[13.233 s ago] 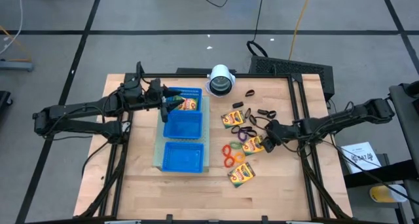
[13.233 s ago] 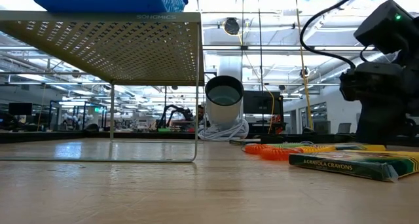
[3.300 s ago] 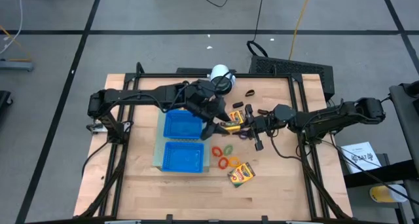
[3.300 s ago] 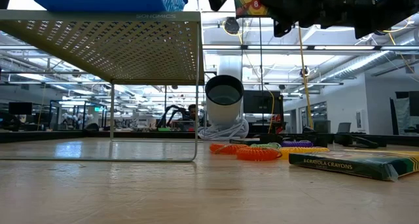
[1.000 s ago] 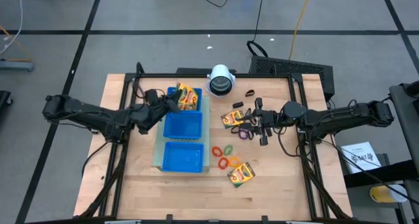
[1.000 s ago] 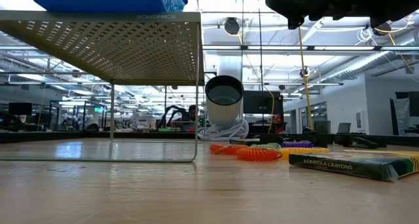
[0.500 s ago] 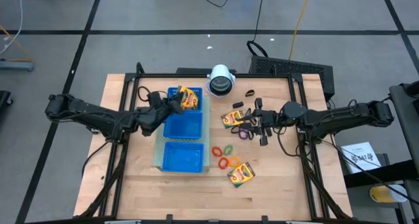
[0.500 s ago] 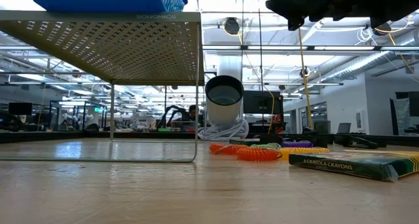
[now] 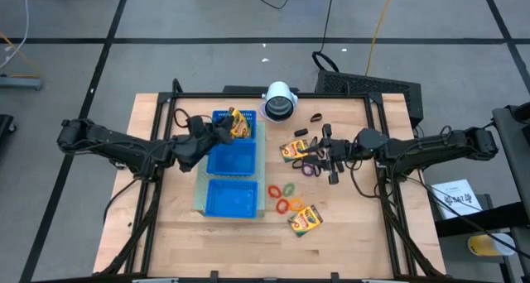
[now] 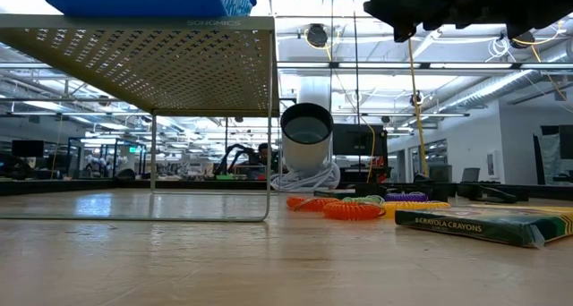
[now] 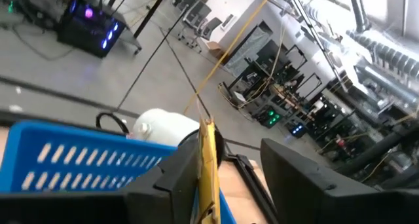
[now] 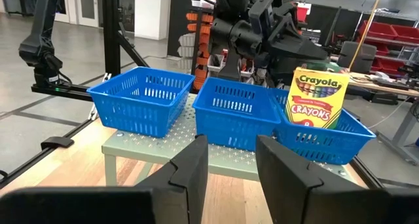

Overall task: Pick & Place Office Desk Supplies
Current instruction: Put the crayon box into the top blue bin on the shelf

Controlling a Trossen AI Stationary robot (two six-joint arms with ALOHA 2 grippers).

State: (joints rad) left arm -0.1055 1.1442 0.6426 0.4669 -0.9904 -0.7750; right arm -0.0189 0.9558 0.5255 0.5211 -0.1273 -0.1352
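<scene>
**Crayon box let go upright in the far basket**

A Crayola crayon box (image 12: 316,98) stands upright in the far basket of the row of three separate blue baskets, the one nearest the white cylinder (image 9: 280,101). The left gripper (image 9: 222,130) is open around it; in the left wrist view the box shows edge-on between the two dark fingers (image 11: 171,178). Whether its lower end touches the basket floor cannot be told. The baskets sit on a perforated metal stand (image 10: 143,39), and the middle and near ones show only blue floor in the high view.

On the wooden table (image 9: 166,225), right of the baskets, lie the remaining supplies: a second crayon box (image 9: 294,148) beside the right gripper, a third crayon box (image 9: 305,220) nearer the front edge, red, orange and green rings (image 9: 286,197) clustered between them, a purple ring (image 9: 312,170), and black clips (image 9: 315,117) toward the far edge.

The right gripper (image 9: 331,155) hangs above the table near the purple ring, its fingers (image 12: 190,165) spread apart with nothing between them.
</scene>
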